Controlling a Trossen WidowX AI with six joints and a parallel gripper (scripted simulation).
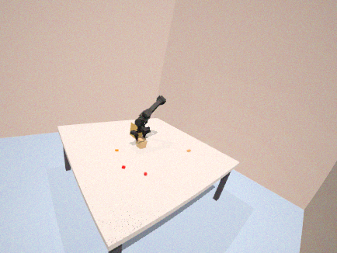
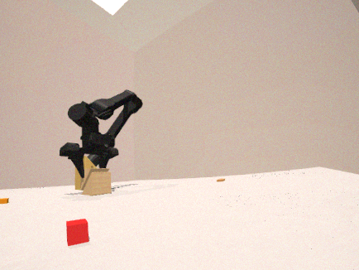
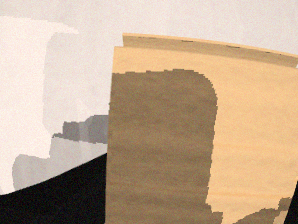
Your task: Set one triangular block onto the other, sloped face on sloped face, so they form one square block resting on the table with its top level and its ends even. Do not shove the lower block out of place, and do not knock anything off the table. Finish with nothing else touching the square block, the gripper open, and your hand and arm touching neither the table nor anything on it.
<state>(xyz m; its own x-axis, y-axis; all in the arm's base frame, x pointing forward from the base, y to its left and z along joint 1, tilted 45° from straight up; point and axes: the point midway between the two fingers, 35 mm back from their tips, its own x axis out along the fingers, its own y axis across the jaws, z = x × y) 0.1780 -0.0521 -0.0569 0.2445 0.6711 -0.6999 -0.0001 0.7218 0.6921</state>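
Note:
My gripper (image 1: 140, 138) (image 2: 93, 171) points down and is shut on a light wooden triangular block (image 3: 160, 125), which fills much of the wrist view. The other triangular block (image 1: 142, 145) (image 2: 99, 185) is on the table, directly below and in front of the fingers. The two blocks are very close together; whether their sloped faces touch fully is hidden. In the wrist view a thin strip of wood shows beyond the held block's far edge, its left end shifted a little to the right, so the edges do not line up there.
A golden upright piece (image 1: 133, 129) (image 2: 78, 178) stands close behind the blocks. On the table (image 1: 163, 182) lie two small orange pieces, a red cube (image 1: 123, 167) and another red piece (image 1: 145, 174).

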